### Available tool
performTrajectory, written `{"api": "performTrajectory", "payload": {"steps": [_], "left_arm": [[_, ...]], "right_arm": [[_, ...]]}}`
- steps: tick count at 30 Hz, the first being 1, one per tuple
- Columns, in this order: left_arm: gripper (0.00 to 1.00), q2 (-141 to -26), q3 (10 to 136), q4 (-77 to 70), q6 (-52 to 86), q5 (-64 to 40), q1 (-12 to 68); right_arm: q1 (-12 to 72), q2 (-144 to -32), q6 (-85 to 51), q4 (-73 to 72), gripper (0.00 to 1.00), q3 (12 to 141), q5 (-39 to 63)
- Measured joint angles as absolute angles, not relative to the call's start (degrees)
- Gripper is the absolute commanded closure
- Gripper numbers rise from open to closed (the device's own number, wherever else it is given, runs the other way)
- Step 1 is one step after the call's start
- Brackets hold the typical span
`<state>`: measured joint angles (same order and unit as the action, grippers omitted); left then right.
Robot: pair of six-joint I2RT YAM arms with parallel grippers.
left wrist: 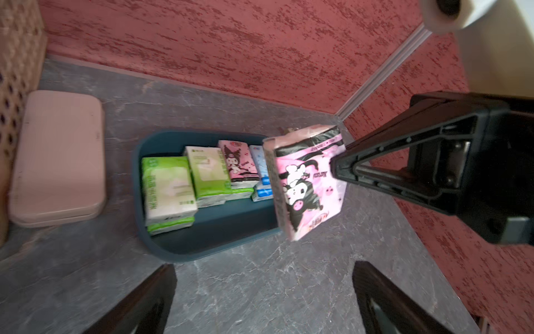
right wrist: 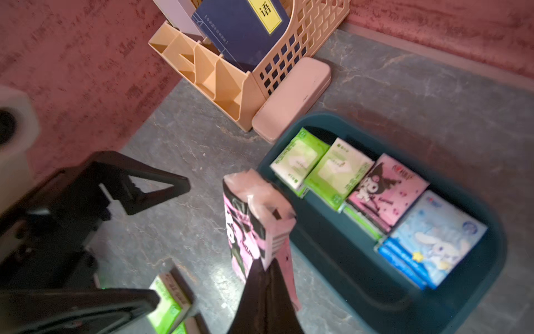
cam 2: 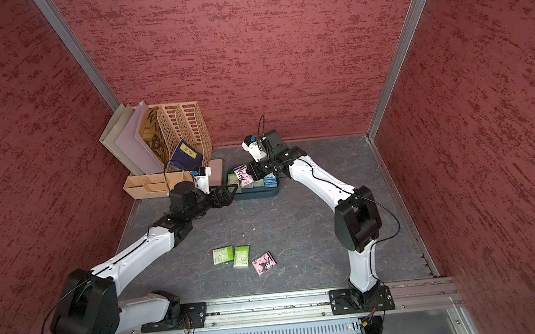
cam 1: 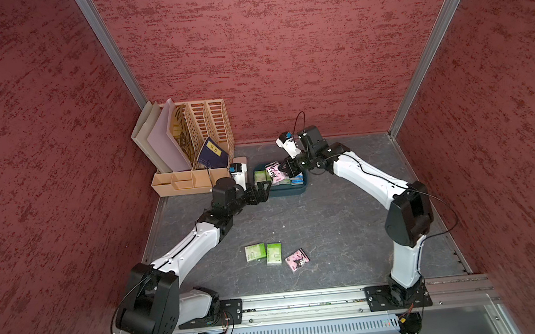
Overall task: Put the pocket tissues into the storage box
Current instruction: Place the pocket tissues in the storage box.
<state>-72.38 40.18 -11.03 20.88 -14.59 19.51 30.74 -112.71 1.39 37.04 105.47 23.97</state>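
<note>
top views, both: the right gripper pinches a pink packet above the box. the box sits at the back of the table, near a case and the organiser. the left gripper stands open and empty, just beside the box's rim. two green packets and a second pink one lie loose toward the table's front, well apart from the box.

left wrist: the left fingers are spread wide with only bare table between them. the pink packet hangs on edge over the box's end, nipped by the right gripper. green, pink and light blue packets fill one side of the box, some stacked.

right wrist: the right fingers are closed on the pink packet's edge, and it stands upright just beside the box's rim.
</note>
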Motion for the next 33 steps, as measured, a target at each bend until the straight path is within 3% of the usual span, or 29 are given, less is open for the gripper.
{"api": "performTrajectory", "payload": {"steps": [5,14,33], "left_arm": [[0.00,-68.2,38.2,-9.2,20.8,-13.8,16.2],[0.00,-65.7,36.9,-7.2,20.6,-13.7,11.9],[0.00,-74.1,39.3,-6.4,20.3,-17.0,9.3]], "right_arm": [[30.7,-121.2,12.1,45.3,1.00,114.8,22.7],[31.4,-125.4,25.2,50.5,1.00,116.9,20.5],[32.1,-134.7,33.1,51.7,1.00,127.1,23.0]]}}
